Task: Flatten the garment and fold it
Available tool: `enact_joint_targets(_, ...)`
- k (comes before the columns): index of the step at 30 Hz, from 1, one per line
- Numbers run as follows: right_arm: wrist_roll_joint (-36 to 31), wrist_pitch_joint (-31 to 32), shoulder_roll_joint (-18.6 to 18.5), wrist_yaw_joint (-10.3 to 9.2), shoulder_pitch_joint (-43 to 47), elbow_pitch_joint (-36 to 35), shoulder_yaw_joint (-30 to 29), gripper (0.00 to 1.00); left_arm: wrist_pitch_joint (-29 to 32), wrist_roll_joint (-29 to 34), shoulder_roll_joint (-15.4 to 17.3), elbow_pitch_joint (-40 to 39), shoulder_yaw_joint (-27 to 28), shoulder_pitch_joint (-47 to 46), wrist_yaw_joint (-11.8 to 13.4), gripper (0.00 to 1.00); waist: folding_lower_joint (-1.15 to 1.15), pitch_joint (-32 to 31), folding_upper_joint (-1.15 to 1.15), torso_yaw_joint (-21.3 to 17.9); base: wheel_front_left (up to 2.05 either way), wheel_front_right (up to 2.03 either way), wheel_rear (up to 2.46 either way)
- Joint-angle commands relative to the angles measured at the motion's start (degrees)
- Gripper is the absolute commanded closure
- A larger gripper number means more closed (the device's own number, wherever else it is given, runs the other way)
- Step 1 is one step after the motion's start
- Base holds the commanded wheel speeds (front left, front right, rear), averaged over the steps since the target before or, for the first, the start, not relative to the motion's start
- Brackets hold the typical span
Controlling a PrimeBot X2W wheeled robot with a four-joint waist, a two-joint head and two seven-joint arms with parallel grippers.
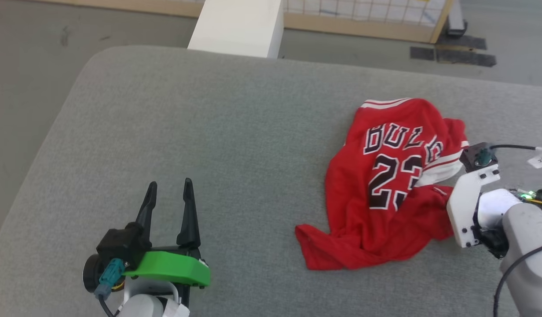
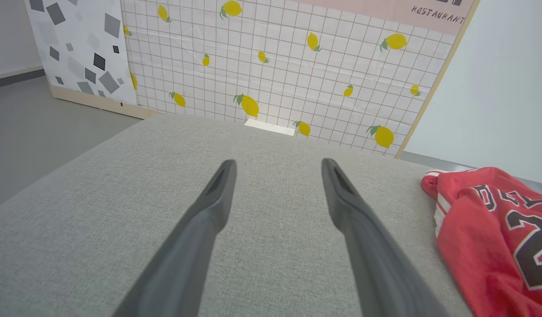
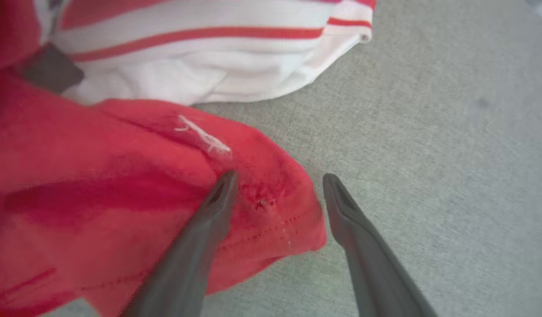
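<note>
Two grippers are gaping wide, right gripper (image 3: pixel 280 176) straddling the garment's (image 1: pixel 385 198) hem corner, left gripper (image 1: pixel 170 181) hovering well apart.

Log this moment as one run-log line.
garment: crumpled, unfolded, lettering up | left hand: open, empty, over grey surface, apart from garment | right hand: open around a red hem corner, not gripping

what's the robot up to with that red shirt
A two-armed robot is starting on a red jersey that lies crumpled, lettering up, on a grey padded surface. Its right gripper is open, with a corner of the jersey's hem between the fingers, not yet pinched. The left gripper is open too, over bare surface well to the side of the jersey. Nothing is flattened or folded yet.
</note>
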Motion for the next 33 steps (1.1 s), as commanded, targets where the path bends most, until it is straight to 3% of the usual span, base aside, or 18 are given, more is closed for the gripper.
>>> enact_joint_targets(1, 1.9, 1.9, -0.2, -0.10, 0.0, 0.5, 2.1, 0.00, -0.2, 1.0, -0.6, 0.3, 0.5, -1.1, -0.6, 0.00, 0.00, 1.7, 0.00, 1.6, 0.00, 0.00, 0.00)
enact_joint_targets(6, 7.4, 4.5, -2.1, -0.10, 0.9, -0.1, 7.3, 0.00, -0.2, 1.8, -1.7, 1.0, 1.9, -1.1, -1.6, 0.00, 0.00, 2.0, 0.00, 1.2, 0.00, 0.00, 0.00)
enact_joint_targets(7, 8.7, 4.8, -2.3, -0.10, 0.9, -0.4, 7.9, 0.37, -0.2, 1.9, -1.9, 1.1, 2.2, -1.1, -1.8, 0.00, 0.00, 1.8, 0.00, 0.9, 0.00, 0.00, 0.00)
enact_joint_targets(8, 9.7, 4.3, -2.5, -0.10, 0.8, -1.0, 8.3, 0.92, -0.2, 2.0, -2.0, 1.2, 2.5, -1.0, -2.0, 0.00, 0.00, 1.7, 0.00, 0.6, 0.00, 0.00, 0.00)
enact_joint_targets(9, 10.8, 3.6, -2.8, -0.10, 0.6, -1.8, 8.6, 1.00, -0.2, 2.1, -2.1, 1.4, 2.8, -1.0, -2.2, 0.00, 0.00, 1.4, 0.00, 0.1, 0.00, 0.00, 0.00)
enact_joint_targets(13, 14.9, -2.1, -4.0, -0.10, 0.0, -5.5, 4.5, 1.00, -0.2, 2.5, -2.5, 2.1, 3.6, -1.0, -3.2, 0.00, 0.00, -0.1, 0.00, -1.8, 0.00, 0.00, 0.00)
enact_joint_targets(19, 16.3, -8.5, -4.7, -0.10, 6.2, -15.2, -8.2, 1.00, -0.2, 2.4, -2.9, 3.1, 4.8, -0.3, -4.4, 0.00, 0.00, -3.2, 0.00, -4.7, 0.00, 0.00, 0.00)
enact_joint_targets(25, 14.8, -2.6, 0.8, -0.10, 24.1, -25.3, -19.7, 1.00, -0.2, 2.1, -3.1, 3.7, 5.4, 0.7, -5.1, 0.00, 0.00, -4.8, 0.00, -6.8, 0.00, 0.00, 0.00)
enact_joint_targets(28, 14.7, 2.2, 5.5, -0.10, 32.7, -27.6, -20.8, 1.00, -0.2, 2.1, -3.2, 4.2, 5.3, 0.6, -5.5, 0.00, 0.00, -4.8, 0.00, -7.1, 0.00, 0.00, 0.00)
enact_joint_targets(33, 15.3, 7.3, 9.0, -0.10, 39.5, -27.8, -19.7, 1.00, -0.2, 1.9, -3.2, 5.2, 5.4, 0.4, -5.8, 0.00, 0.00, -4.9, 0.00, -7.1, 0.00, 0.00, 0.00)
